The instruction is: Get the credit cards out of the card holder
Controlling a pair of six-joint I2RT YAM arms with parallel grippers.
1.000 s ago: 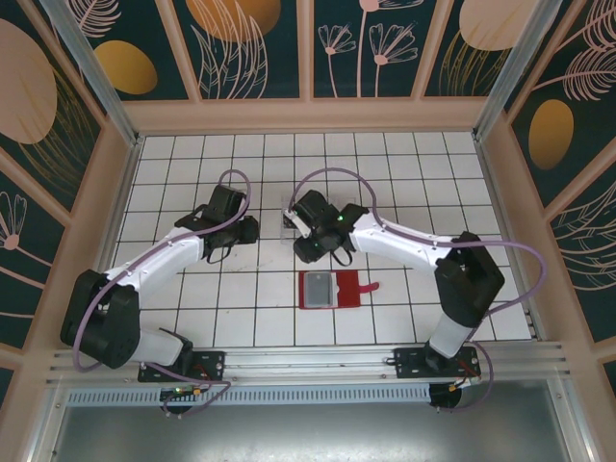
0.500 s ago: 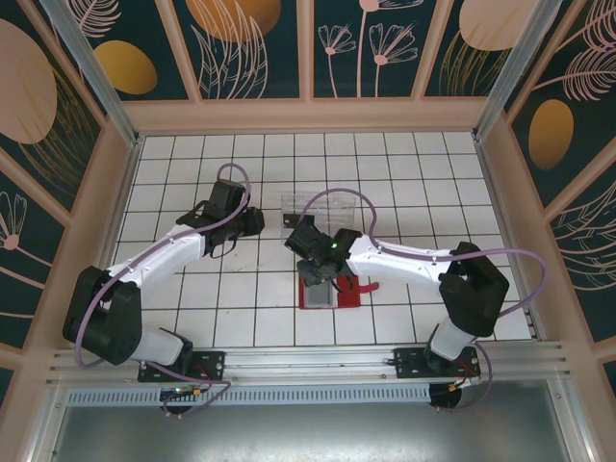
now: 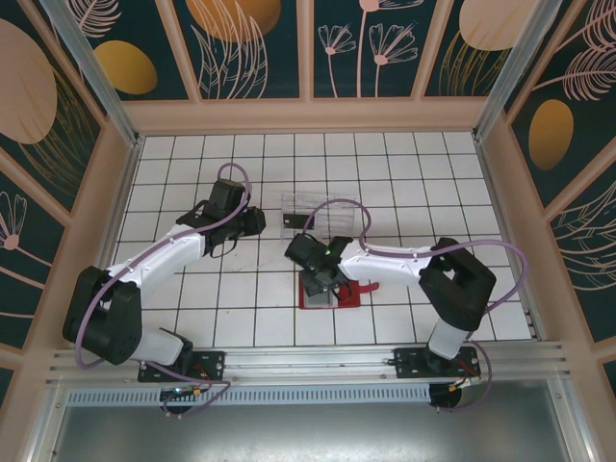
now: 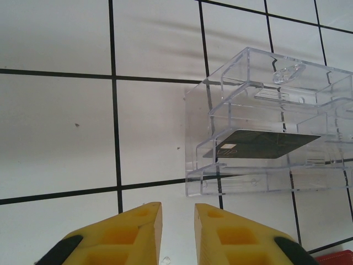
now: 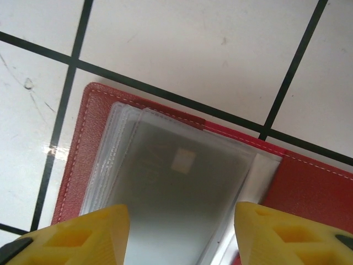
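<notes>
Tiled table (image 5: 165, 38); credit card (image 5: 176, 193) markings blurred.

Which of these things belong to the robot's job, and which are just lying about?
Part of the job: red card holder, card in its clear sleeve, dark card outside the holder, right gripper over the holder.
Just there: clear plastic tray holding that dark card, left gripper holding nothing.

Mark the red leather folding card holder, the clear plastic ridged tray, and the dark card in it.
Red leather folding card holder (image 5: 314, 187): right wrist view, bare red inner flap.
Clear plastic ridged tray (image 4: 196, 127): left wrist view, left wall.
Dark rectangular card (image 4: 259, 144): left wrist view, card's middle.
</notes>
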